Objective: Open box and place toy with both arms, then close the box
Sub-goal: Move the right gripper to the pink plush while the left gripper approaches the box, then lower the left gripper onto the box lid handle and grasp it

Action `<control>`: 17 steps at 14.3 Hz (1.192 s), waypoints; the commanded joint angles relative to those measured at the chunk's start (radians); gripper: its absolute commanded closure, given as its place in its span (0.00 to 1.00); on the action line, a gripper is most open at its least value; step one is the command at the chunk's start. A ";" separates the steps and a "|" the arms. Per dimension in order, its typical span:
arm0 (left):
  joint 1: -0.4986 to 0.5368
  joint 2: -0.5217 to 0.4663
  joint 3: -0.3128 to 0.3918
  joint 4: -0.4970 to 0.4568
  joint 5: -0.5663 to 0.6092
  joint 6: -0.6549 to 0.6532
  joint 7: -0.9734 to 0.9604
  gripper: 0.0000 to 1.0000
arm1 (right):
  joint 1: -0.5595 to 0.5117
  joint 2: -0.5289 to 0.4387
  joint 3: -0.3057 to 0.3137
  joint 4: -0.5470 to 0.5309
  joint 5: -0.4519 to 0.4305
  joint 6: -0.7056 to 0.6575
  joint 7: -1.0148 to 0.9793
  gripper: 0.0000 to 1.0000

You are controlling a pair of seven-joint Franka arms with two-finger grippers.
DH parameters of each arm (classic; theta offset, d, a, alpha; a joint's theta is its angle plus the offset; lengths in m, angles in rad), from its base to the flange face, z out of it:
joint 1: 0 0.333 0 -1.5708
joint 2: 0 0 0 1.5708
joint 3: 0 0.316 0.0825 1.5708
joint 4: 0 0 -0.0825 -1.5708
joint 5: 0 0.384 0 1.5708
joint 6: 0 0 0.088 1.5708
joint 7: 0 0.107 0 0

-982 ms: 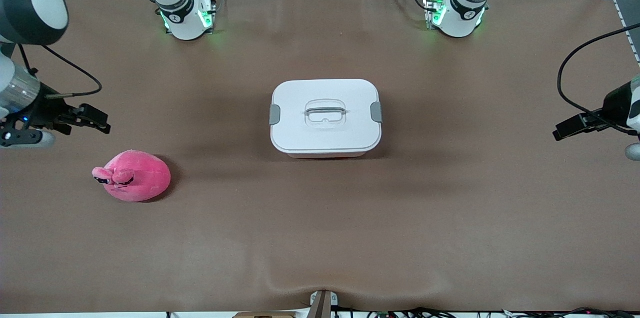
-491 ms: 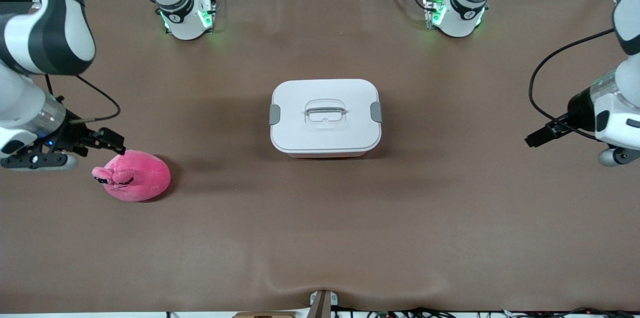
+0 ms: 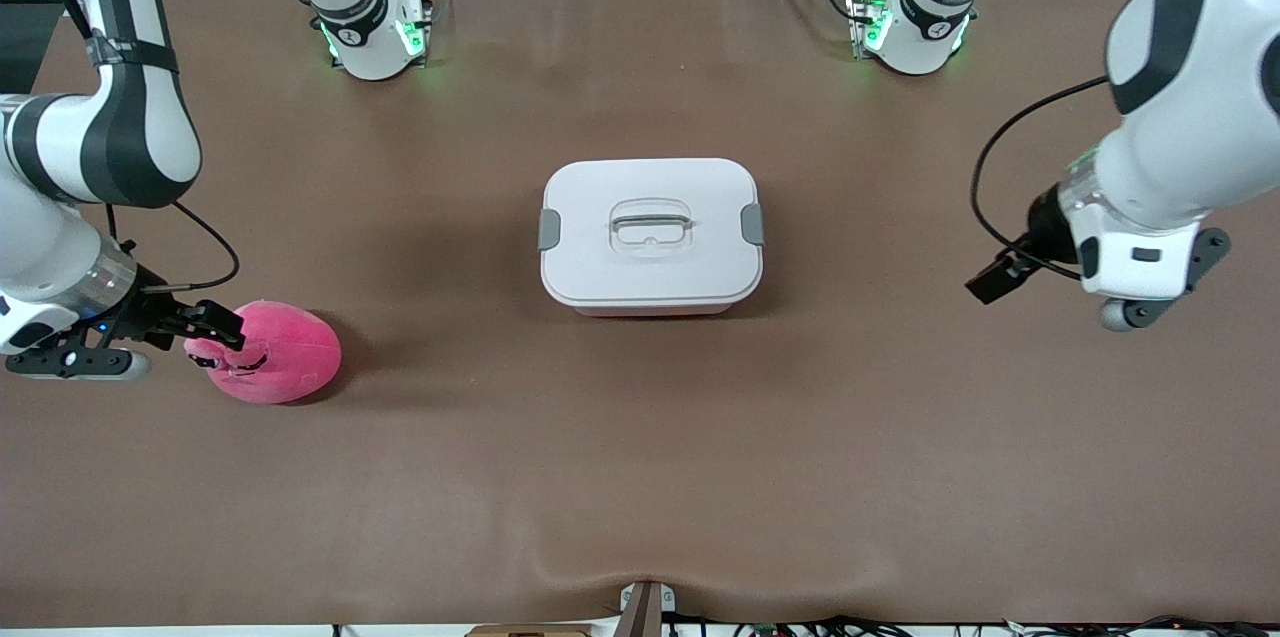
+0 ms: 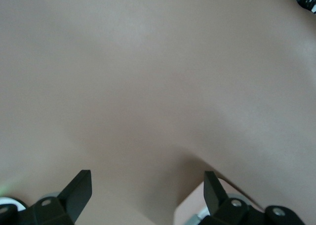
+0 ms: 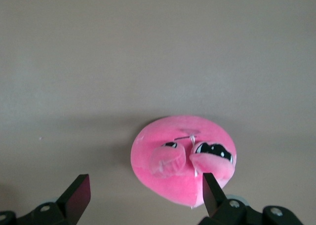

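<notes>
Brown table holds latched box; right gripper over toy.

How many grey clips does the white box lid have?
2. One latch sits on the box lid's end toward the right arm, the other latch on the end toward the left arm.

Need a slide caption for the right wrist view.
Right gripper, fingers open, hovers over the pink toy on the brown table.

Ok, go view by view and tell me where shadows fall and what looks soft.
Front view: even light, soft shadows beside the box and the toy. Left wrist view: bare table, a dim shadow band. Right wrist view: faint shadow around the toy.
</notes>
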 commanded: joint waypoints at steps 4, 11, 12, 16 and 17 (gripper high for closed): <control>-0.105 0.041 0.003 0.023 -0.011 0.019 -0.279 0.00 | 0.010 -0.014 0.010 0.013 0.002 -0.045 -0.005 0.00; -0.237 0.080 0.001 0.022 -0.074 0.076 -0.744 0.00 | 0.030 -0.009 0.009 0.012 0.001 -0.025 -0.006 0.00; -0.240 0.081 0.001 0.022 -0.122 0.100 -0.789 0.00 | 0.025 -0.009 0.007 0.012 0.001 -0.025 -0.006 0.00; -0.309 0.106 0.004 0.017 -0.131 0.134 -0.953 0.00 | 0.025 -0.014 0.007 0.013 0.001 -0.027 -0.005 0.00; -0.326 0.119 0.004 0.017 -0.126 0.140 -0.998 0.00 | 0.025 -0.015 0.006 0.017 0.001 -0.028 -0.005 0.00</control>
